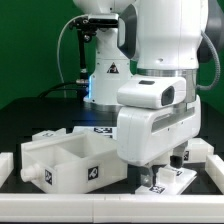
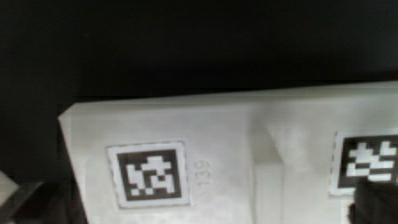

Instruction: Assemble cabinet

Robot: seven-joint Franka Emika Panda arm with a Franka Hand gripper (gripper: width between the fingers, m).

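In the exterior view my arm fills the middle. The blocky white plastic cabinet box sits on the black counter at about eight o'clock, open on top, with a small black-and-white tag on its near wall. As far as I can see, nothing is fitted into it or onto it. My claw hangs low at about five o'clock, just above a flat white plastic panel that lies on the counter beside the box and apart from it. Another white plastic piece lies loose at about four o'clock, and I cannot tell which part it is. In the wrist view that same flat white panel lies directly beneath me, showing one square tag in full and a second tag cut off by the frame, with bare black counter beyond its far edge. My fingertips show only as dark corners, set far apart with the panel between them. So my claw is spread open and grasps nothing, though I cannot tell whether a pad touches the panel. I judge the assembly barely begun: the box stands ready, the panels lie unmounted, and picking up this first panel is not yet done. After that comes seating every panel on the box.
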